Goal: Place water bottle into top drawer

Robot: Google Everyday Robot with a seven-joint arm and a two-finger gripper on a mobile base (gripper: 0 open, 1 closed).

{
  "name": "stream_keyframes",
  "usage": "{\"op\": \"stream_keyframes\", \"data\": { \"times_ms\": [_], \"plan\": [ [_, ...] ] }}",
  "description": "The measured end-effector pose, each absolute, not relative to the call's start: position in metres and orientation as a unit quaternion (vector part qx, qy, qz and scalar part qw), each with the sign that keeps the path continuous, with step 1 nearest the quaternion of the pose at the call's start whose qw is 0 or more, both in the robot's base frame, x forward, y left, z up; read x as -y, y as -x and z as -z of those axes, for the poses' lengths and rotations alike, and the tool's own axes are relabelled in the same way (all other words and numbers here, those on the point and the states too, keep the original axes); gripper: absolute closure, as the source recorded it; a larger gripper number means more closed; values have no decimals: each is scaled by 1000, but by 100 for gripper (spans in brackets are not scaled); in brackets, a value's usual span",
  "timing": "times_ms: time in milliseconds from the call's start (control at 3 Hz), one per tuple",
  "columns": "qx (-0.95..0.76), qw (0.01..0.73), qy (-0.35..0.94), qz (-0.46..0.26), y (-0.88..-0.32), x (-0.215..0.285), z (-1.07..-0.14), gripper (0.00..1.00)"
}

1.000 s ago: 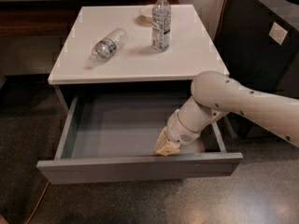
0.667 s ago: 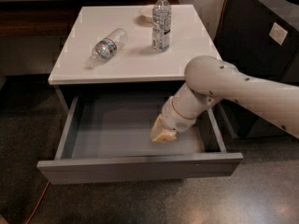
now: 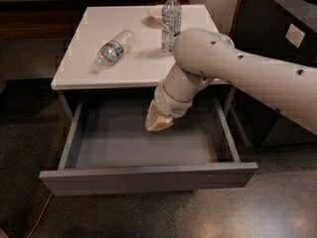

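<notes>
Sits at the reach step, gripper (image 3: 159,121) low over the open top drawer (image 3: 148,176) with fingers (image 3: 154,123) empty, whether open or closed cannot be told, water bottle (image 3: 115,47) lying sideways on the table (image 3: 129,71); next calls for rising, spreading wide, closing across its ribs.

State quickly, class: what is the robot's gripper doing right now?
Gripper: above the open top drawer; open or closed cannot be told. Water bottle lies on the table.

Tan end effector (image 3: 159,122) over grey top drawer (image 3: 148,180), white tabletop (image 3: 84,69), water bottle (image 3: 115,47) with seemingly blue-green label.
</notes>
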State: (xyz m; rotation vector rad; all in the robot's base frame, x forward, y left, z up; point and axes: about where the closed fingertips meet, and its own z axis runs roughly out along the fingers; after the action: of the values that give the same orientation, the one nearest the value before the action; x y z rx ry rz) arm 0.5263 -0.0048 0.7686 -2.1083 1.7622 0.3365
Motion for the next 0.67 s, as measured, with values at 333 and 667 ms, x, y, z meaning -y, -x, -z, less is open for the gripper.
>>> {"op": "stream_keyframes", "data": {
  "times_ms": [333,667],
  "plan": [
    [-584,187,786,-80,-541,-18,-810,52],
    [-557,185,808,-55,-549,-32,-836,28]
  ]
}}
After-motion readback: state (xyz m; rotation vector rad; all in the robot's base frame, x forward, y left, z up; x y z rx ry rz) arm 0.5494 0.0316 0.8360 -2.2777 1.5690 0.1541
